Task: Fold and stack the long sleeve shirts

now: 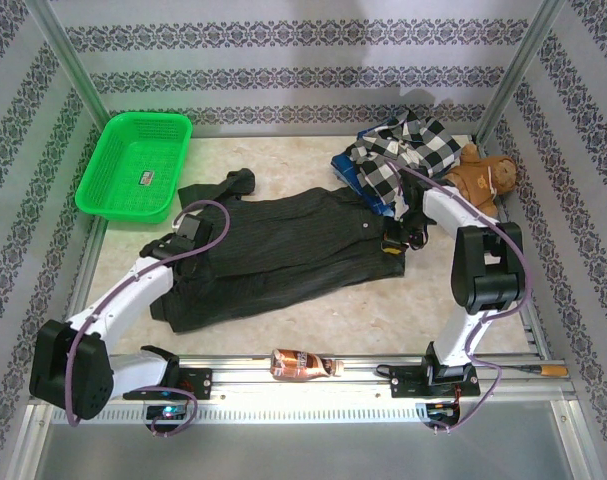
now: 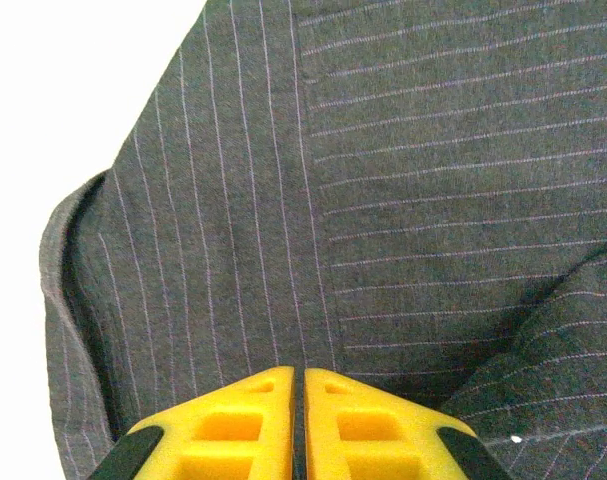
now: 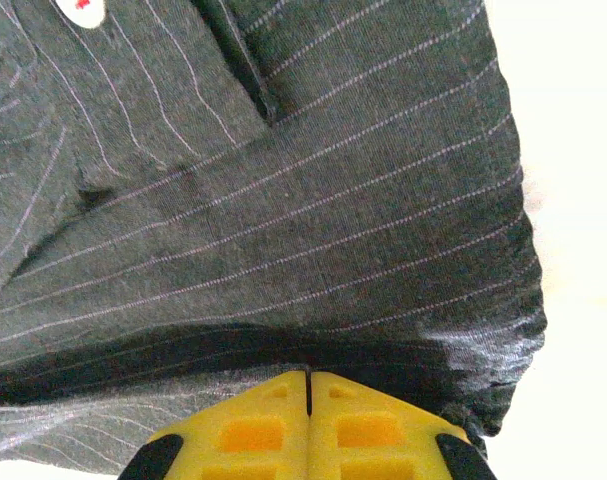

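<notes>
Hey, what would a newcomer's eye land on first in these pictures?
The big dark pinstriped shirt spread across the middle of the table, with the left gripper and right gripper shut on its opposite ends. Next, the bright green basket at far left and the teddy bear beside the checked shirt at far right.

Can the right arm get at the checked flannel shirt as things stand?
Probably yes: the checked flannel shirt lies uncovered, close beyond the right tool. But that tool is shut on the dark pinstriped shirt and must let go first.
</notes>
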Controlling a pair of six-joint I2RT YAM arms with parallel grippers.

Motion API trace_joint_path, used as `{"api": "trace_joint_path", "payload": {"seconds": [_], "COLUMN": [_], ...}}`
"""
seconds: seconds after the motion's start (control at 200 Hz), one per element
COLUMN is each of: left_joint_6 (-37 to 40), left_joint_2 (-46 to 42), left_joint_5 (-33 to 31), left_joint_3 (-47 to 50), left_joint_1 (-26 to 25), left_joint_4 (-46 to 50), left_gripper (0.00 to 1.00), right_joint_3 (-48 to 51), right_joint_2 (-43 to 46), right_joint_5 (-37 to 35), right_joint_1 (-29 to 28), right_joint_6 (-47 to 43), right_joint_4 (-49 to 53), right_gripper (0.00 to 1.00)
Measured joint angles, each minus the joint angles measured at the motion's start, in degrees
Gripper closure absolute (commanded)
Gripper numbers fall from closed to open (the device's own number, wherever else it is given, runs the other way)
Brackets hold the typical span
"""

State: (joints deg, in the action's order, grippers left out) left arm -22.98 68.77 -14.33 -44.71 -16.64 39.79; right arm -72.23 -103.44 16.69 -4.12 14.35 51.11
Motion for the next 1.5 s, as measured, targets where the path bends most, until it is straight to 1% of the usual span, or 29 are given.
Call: {"api": "trace_joint_path", "payload": {"seconds": [0.155,0.345,0.47,0.535,0.66,0.749,0.829,0.914,1.134,1.169,1.204,1.244,1.354,1.419,1.504], "left_joint_6": [-0.4,-2.4,-3.7,-6.8,-15.0,-22.2,-27.8,-32.1,-37.6,-38.2,-39.0,-39.6,-39.8,-39.8,-38.8], "left_joint_2": [0.3,1.3,1.2,0.6,-1.5,-3.0,-4.8,-6.2,-5.6,-5.1,-4.6,-4.3,-5.2,-6.4,-7.0], "left_joint_5": [-0.2,0.7,1.0,0.8,2.7,3.7,4.0,4.4,6.9,7.3,7.6,8.1,8.5,9.1,10.4], "left_joint_3": [-0.3,-2.6,-4.2,-4.5,-4.7,-4.0,-2.3,-1.2,1.3,2.3,3.3,4.2,4.4,4.2,3.7], "left_joint_1": [0.2,-0.1,-0.6,-3.3,-11.8,-15.4,-17.2,-18.1,-20.2,-20.3,-20.4,-20.5,-21.4,-21.9,-22.4], "left_joint_4": [0.0,0.1,0.0,0.6,1.6,2.0,2.8,4.7,5.7,5.7,5.7,5.9,6.2,6.8,8.4], "left_gripper": [0.88,0.88,0.88,0.88,0.88,0.88,0.88,0.88,0.87,0.85,0.77,0.64,0.42,0.34,0.28], "right_joint_3": [-3.1,-7.2,-7.9,-10.1,-13.4,-14.2,-14.8,-15.7,-17.6,-17.9,-18.2,-18.6,-18.9,-18.9,-18.9], "right_joint_2": [-2.2,-7.5,-8.8,-10.1,-12.6,-13.2,-13.2,-13.3,-15.1,-15.6,-16.1,-16.6,-17.1,-17.1,-17.1], "right_joint_5": [-0.8,-1.2,-1.5,-2.4,-3.8,-4.0,-4.0,-4.0,-3.8,-3.8,-3.8,-3.8,-3.6,-3.3,-3.1], "right_joint_1": [0.3,0.2,0.2,0.3,0.3,0.3,0.3,0.3,0.3,0.3,0.3,0.3,0.3,0.3,0.3], "right_joint_6": [-0.9,-1.4,-1.6,-2.5,-3.5,-3.9,-4.0,-4.1,-4.1,-4.1,-4.1,-4.1,-4.1,-4.1,-4.1], "right_joint_4": [0.6,1.1,1.3,3.0,3.2,3.5,4.1,4.4,4.7,4.8,4.9,5.0,5.1,5.0,5.0], "right_gripper": [0.99,0.99,0.98,0.98,0.97,0.97,0.96,0.94,0.93,0.93,0.93,0.93,0.93,0.93,0.93]}}
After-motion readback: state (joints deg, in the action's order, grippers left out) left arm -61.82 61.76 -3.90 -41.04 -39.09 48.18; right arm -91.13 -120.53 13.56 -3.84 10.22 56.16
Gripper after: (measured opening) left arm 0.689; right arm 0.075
